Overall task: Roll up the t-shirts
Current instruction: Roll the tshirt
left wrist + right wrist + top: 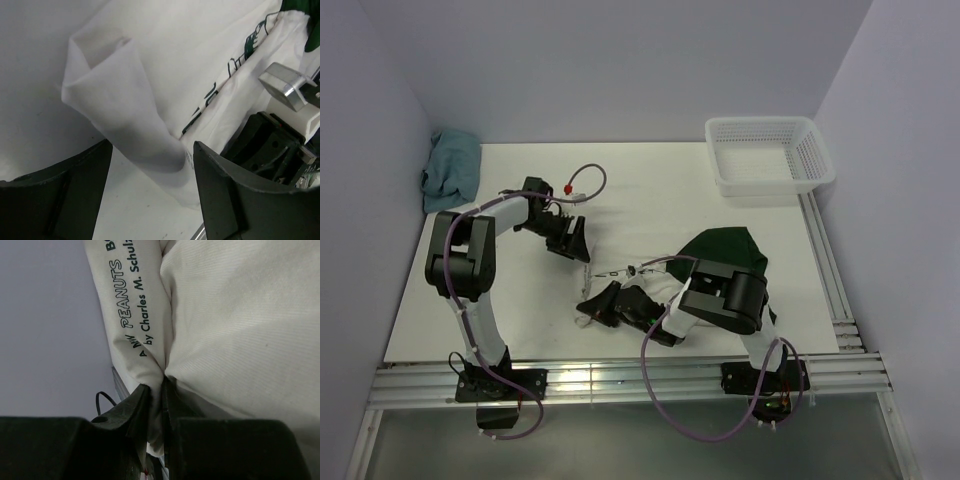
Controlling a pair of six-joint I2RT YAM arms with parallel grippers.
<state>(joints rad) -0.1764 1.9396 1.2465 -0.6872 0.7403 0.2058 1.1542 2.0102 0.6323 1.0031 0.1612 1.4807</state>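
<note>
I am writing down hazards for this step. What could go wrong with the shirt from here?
1. The left gripper stands open around a loose curled fold of the t-shirt; unheld, it may uncurl.
2. The right gripper pinches only a thin fold; a pull could slip it free.

The tee (pixel 240 315) was soft matt cloth with a fine weave, its print flat and dull. The left gripper (pixel 152 150) had matt black plastic fingers (pixel 65 200). A bracket (pixel 287 85) was brushed metal. The basket (pixel 815 160) was white plastic mesh, the table (pixel 650 190) smooth matt white, its rails (pixel 620 385) shiny metal.
</note>
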